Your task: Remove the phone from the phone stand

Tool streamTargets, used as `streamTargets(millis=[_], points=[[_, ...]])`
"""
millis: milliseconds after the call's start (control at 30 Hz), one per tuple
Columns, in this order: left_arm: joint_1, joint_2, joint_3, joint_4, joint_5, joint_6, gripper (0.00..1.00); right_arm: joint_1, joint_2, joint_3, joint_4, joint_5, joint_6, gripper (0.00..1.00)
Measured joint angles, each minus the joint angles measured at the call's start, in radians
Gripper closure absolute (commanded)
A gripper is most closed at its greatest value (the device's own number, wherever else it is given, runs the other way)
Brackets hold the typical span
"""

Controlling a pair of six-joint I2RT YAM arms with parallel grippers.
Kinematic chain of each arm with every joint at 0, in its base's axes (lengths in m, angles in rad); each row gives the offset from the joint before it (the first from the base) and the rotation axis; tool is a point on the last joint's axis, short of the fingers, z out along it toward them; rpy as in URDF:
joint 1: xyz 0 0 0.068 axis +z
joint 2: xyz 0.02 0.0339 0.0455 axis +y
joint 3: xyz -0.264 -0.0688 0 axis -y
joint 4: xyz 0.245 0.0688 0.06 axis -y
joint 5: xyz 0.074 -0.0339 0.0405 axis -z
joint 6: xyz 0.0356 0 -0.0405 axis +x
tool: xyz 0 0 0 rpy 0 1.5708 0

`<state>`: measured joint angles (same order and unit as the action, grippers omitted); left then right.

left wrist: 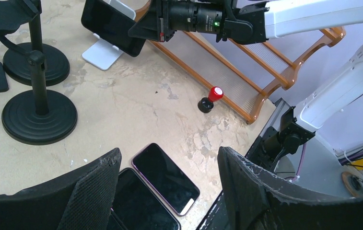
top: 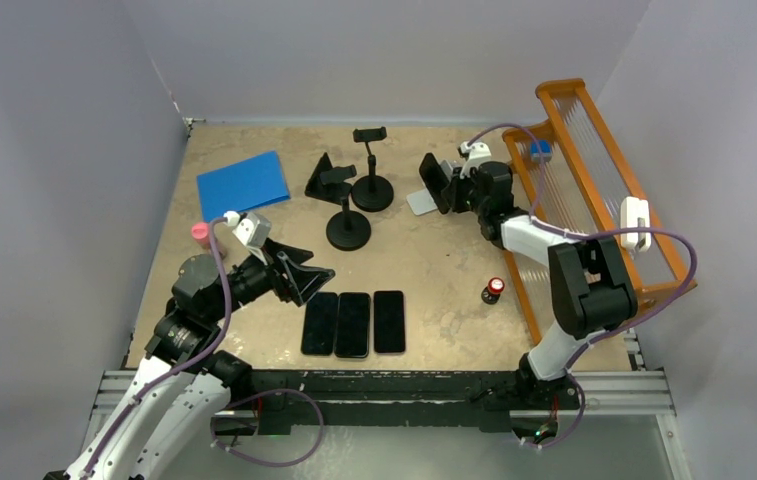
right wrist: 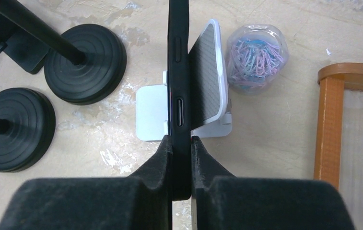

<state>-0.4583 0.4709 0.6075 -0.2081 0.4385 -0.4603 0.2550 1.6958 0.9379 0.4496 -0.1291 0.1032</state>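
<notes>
My right gripper (right wrist: pixel 181 143) is shut on the edge of a black phone (right wrist: pixel 178 72), seen edge-on in the right wrist view. The phone stands just in front of the white phone stand (right wrist: pixel 210 76), against or very close to its padded back. From above, the phone (top: pixel 438 185) and stand (top: pixel 420 203) sit at the back right with the right gripper (top: pixel 457 185) on them. The left wrist view shows the phone (left wrist: pixel 107 24) over the stand (left wrist: pixel 100 52). My left gripper (top: pixel 309 277) is open and empty above three black phones (top: pixel 353 322) lying flat near the front.
Two black round-base stands (top: pixel 348 230) and a black wedge stand (top: pixel 329 180) are at the back centre. A blue pad (top: pixel 242 183) lies back left. An orange wooden rack (top: pixel 594 190) lines the right side. A red-capped item (top: pixel 494 290) and a tub of clips (right wrist: pixel 258 52) are nearby.
</notes>
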Motion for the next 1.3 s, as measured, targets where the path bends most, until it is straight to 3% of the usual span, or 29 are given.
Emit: streamTargets(millis=[367, 767, 1167, 1300], points=[[0.0, -0.001, 0.0, 0.005, 0.001, 0.0, 0.29, -0.002, -0.084, -0.045, -0.047, 0.006, 0.03, 1.0], [0.0, -0.003, 0.0, 0.005, -0.001, 0.0, 0.29, -0.005, -0.356, -0.135, -0.048, 0.0, 0.173, 1.0], [0.0, -0.024, -0.021, 0.036, -0.005, -0.014, 0.3, 0.073, -0.818, -0.378, -0.032, -0.156, 0.363, 1.0], [0.0, -0.023, -0.079, 0.141, 0.036, -0.086, 0.29, 0.147, -0.975, -0.449, 0.012, -0.214, 0.447, 1.0]])
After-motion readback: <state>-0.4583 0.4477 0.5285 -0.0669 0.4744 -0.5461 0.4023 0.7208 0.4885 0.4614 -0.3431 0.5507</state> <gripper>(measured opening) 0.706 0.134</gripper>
